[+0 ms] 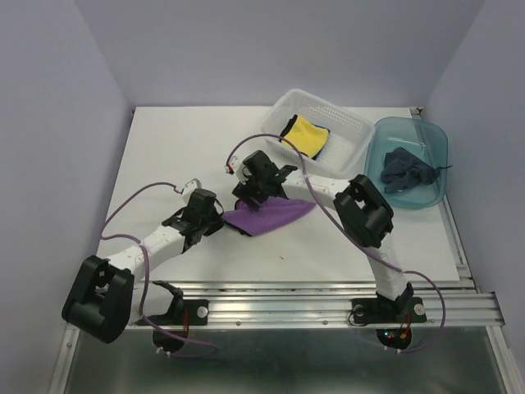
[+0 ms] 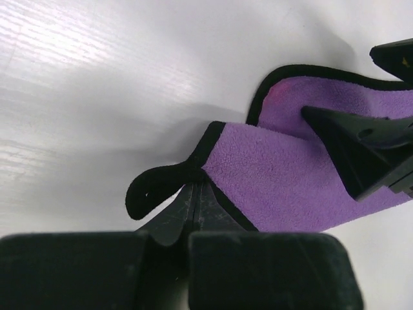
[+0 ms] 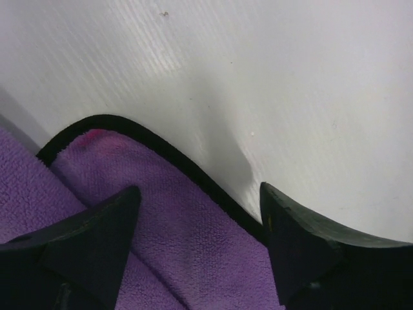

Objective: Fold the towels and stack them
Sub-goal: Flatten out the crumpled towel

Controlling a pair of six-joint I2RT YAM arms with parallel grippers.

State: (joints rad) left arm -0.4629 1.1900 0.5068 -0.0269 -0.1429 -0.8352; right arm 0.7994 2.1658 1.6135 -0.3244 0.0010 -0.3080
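Note:
A purple towel (image 1: 275,217) with black trim lies partly folded on the white table. My left gripper (image 1: 223,220) is shut on its left corner; the left wrist view shows the closed fingertips (image 2: 195,194) pinching the trimmed edge of the towel (image 2: 284,174). My right gripper (image 1: 261,190) is open over the towel's far edge; in the right wrist view its gap (image 3: 200,200) spans the towel (image 3: 187,252) and its trim. A yellow towel (image 1: 305,134) lies on a bright blue one (image 1: 322,146) in the basket. A dark slate towel (image 1: 408,168) lies crumpled in the teal bin.
The white slotted basket (image 1: 349,123) stands at the back, right of centre, with the teal bin (image 1: 435,139) beside it on the right. The right arm's elbow (image 1: 365,209) hangs over the table right of the purple towel. A metal rail (image 1: 328,300) runs along the near edge.

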